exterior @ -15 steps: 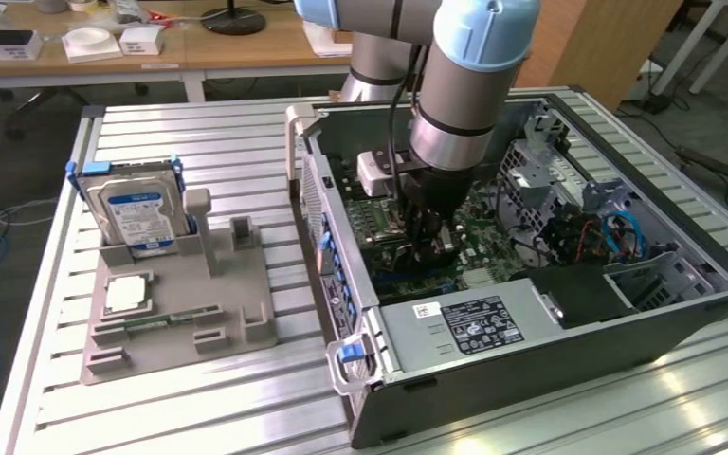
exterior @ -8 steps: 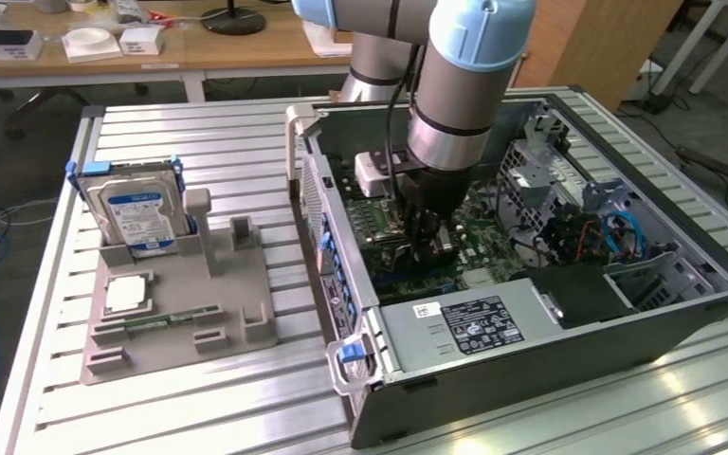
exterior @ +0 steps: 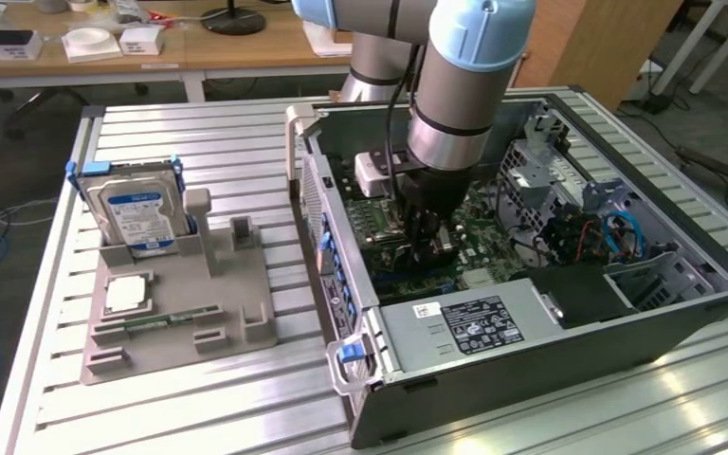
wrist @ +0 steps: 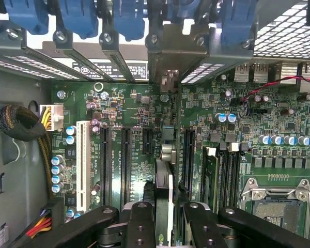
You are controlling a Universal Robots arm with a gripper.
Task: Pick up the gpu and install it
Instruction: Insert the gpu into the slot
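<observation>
Seen edge-on in the wrist view, the gpu (wrist: 164,178) is a thin card standing upright between my black fingers (wrist: 140,223). Its silver end bracket (wrist: 168,77) reaches up to the case's rear slot openings. My gripper (wrist: 163,219) is shut on the card, which sits over the motherboard (wrist: 134,108) between two long black expansion slots. In the exterior view, my gripper (exterior: 424,242) is lowered deep into the open computer case (exterior: 617,327) above the green board. Where the card's lower edge meets the slot is hidden.
Blue slot latches (wrist: 80,18) line the case's rear wall. A white slot (wrist: 83,155), a cable bundle (wrist: 20,124) and the CPU socket (wrist: 271,201) flank the card. A grey fixture (exterior: 187,313) in the exterior view's left holds a hard drive (exterior: 139,210), a chip (exterior: 126,294) and a memory stick (exterior: 162,323).
</observation>
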